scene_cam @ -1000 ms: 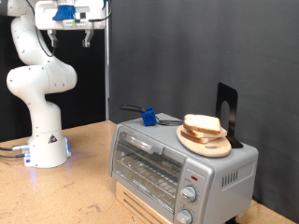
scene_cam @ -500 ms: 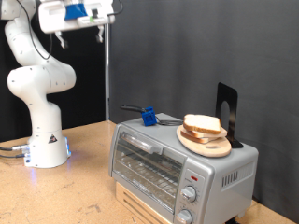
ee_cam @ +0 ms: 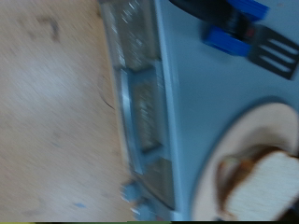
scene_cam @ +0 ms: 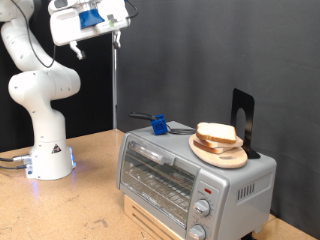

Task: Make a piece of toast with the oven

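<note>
The silver oven [scene_cam: 185, 172] stands at the exterior view's lower right with its glass door closed. On its top a round wooden plate [scene_cam: 225, 155] carries the piece of toast [scene_cam: 216, 132], pale with a brown crust, stacked on another slice. My gripper [scene_cam: 98, 42] hangs high at the exterior view's top left, far from the oven, tilted, open and holding nothing. The wrist view looks down on the oven [ee_cam: 140, 103], the plate [ee_cam: 234, 140] and the toast [ee_cam: 266, 187]; no fingers show there.
A blue-handled spatula [scene_cam: 158, 124] lies on the oven top left of the plate, also seen as the spatula [ee_cam: 245, 30] from the wrist. A black stand [scene_cam: 243, 118] rises behind the plate. The arm's white base [scene_cam: 48, 155] sits on the wooden table at the left.
The hand has moved toward the exterior view's right and tilted over. Oven, plate and toast have not moved.
</note>
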{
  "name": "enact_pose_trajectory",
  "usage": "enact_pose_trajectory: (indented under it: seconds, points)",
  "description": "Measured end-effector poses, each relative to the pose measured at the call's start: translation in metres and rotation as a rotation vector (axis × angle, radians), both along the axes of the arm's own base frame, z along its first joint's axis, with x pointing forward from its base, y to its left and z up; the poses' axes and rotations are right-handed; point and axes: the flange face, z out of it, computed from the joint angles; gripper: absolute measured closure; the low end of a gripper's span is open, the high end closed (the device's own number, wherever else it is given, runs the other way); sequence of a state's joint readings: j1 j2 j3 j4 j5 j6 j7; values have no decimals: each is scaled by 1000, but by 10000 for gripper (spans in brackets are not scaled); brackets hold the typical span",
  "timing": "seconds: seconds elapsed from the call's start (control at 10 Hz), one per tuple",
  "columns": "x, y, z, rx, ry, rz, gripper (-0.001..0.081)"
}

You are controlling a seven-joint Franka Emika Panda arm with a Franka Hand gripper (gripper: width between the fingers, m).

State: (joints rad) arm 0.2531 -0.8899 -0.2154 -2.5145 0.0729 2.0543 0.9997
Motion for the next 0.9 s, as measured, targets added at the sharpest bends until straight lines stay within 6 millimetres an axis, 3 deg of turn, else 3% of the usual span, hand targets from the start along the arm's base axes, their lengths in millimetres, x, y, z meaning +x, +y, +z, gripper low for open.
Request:
enact_pose_trajectory:
  seconds: [0.3,0.9]
  points:
    - [31,6,-21,-60,-167,62,-2]
    - [36,2,-28,-2,-146,41,-2]
